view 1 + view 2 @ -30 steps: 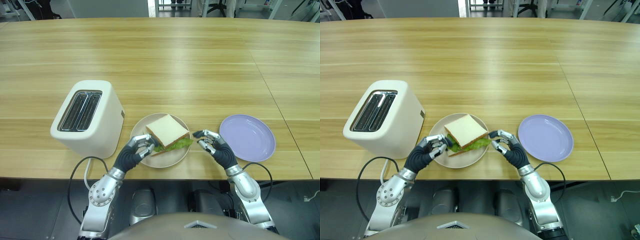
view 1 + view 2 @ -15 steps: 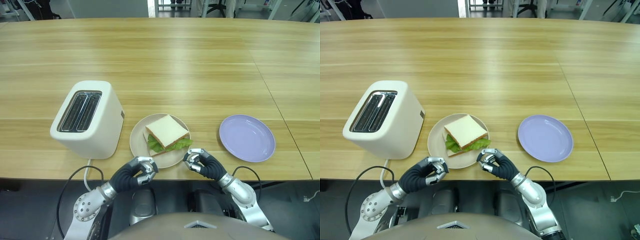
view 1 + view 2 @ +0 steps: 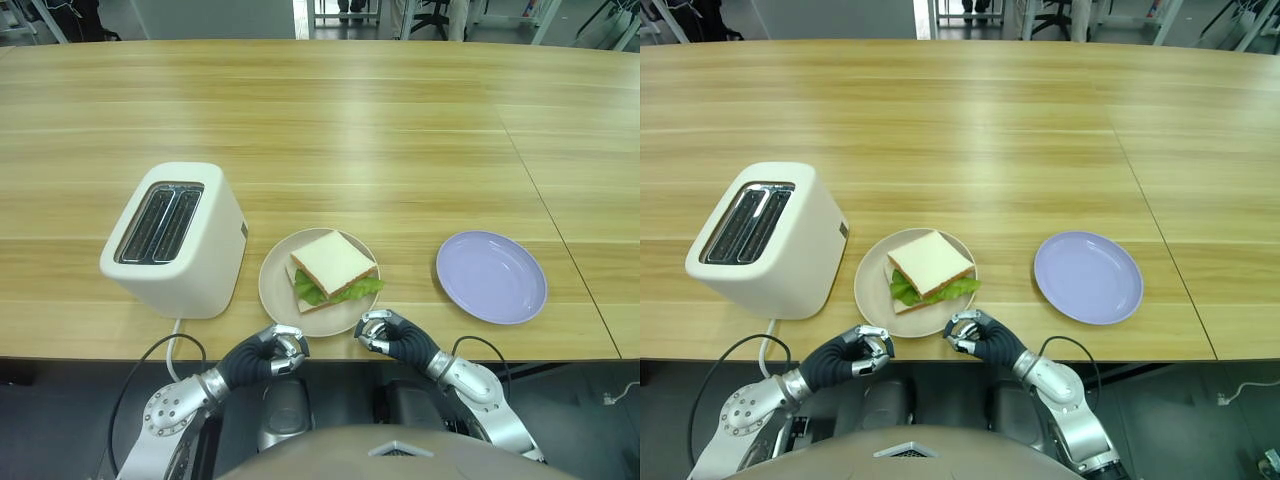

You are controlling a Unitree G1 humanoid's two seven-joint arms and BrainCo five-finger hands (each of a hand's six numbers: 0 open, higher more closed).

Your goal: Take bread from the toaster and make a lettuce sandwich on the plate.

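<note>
The table (image 3: 350, 130) runs wide and far ahead of me, pale wood. On its near left stands the toaster (image 3: 175, 240), its two slots dark with no bread standing up out of them, its cable (image 3: 165, 345) looping off the near edge. To the near right lies a purple plate (image 3: 491, 277) with nothing on it. Between the two sits the beige plate (image 3: 272, 290), and on it the sandwich (image 3: 332, 265): a slice of bread on top, lettuce (image 3: 352, 290) poking out along the near and right sides, the edge of a lower slice under that.

My left hand (image 3: 272, 352) and right hand (image 3: 390, 335) hang at the near table edge, just near of the beige plate, one to each side. The fingers of both are curled in and hold nothing; neither touches the plate or the sandwich.

As I judge it, the work is done: bread out, lettuce in, top slice on. I see nothing left to add.

The two views differ little. The left eye view gives more bare table left of the toaster; the right eye view gives more table right of the purple plate.
</note>
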